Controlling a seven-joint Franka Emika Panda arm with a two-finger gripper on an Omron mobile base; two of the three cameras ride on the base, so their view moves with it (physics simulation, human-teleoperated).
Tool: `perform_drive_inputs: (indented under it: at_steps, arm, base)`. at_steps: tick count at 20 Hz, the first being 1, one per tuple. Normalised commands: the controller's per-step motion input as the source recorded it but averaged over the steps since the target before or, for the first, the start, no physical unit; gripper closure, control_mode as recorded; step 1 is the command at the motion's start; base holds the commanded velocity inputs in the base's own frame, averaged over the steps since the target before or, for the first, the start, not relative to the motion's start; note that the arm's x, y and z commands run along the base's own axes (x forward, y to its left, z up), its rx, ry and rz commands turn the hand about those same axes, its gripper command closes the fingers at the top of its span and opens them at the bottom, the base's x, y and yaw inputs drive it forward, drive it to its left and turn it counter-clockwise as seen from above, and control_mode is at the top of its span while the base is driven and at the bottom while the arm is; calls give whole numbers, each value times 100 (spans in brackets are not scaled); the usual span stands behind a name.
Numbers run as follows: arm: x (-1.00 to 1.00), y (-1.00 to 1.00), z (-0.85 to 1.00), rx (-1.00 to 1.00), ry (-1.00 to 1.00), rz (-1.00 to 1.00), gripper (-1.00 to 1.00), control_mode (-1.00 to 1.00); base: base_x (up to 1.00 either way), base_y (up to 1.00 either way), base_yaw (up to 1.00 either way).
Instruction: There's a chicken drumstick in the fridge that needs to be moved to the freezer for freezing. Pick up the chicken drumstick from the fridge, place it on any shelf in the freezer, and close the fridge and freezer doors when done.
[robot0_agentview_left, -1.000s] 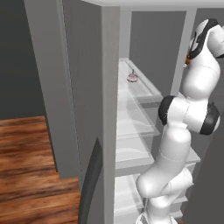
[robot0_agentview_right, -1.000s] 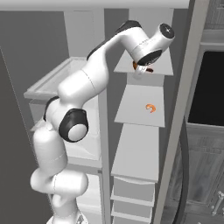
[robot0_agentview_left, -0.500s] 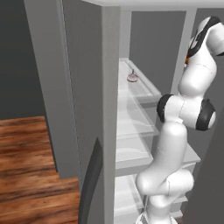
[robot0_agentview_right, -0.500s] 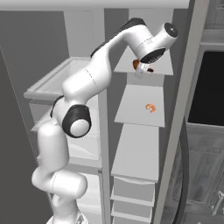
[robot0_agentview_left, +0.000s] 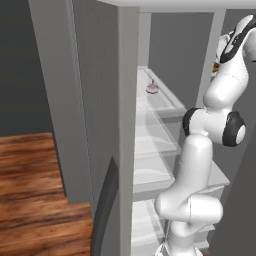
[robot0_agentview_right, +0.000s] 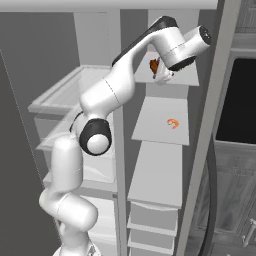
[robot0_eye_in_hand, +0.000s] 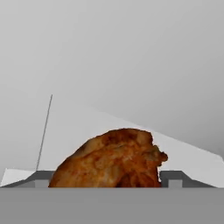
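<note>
Since one second ago, the gripper (robot0_agentview_right: 161, 75) has travelled further right and deeper into the freezer (robot0_agentview_right: 165, 115), carrying the chicken drumstick (robot0_agentview_right: 154, 65) with it; the forearm now reaches across the divider toward the upper shelf (robot0_agentview_right: 185, 75).

Near field: the arm rises from the base in front of the fridge (robot0_agentview_left: 155, 135), with the elbow joint level with the middle ribbed shelves. The upper links slope up and to the right, and the wrist is bent so the gripper points into the narrow compartment.

State of the gripper: closed on the chicken drumstick (robot0_eye_in_hand: 111, 159), which fills the space between the finger tips in the hand view. The drumstick is held just above the near edge of the upper shelf, not yet resting on it.

Far field: an orange curled item (robot0_agentview_right: 172, 123) lies on the next freezer shelf down. A pinkish round item (robot0_agentview_left: 152, 88) stands on an upper fridge shelf.

Risks, as judgement:
- Release at this position may let the drumstick roll off the near edge, because it sits close to the shelf front.
- Further advance may bring the wrist against the open freezer door (robot0_agentview_right: 205, 140) on the right.
- Both doors remain open; closing is not yet done.
</note>
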Motion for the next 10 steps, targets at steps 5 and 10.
perform_drive_inputs:
  at_steps: [5,10]
  arm:
    - [32,79,11,-3,-30,0,-100,-100]
    - [-20,14,-47,-11,-13,0,-100,-100]
  base:
    - [0,0,0]
    - [0,0,0]
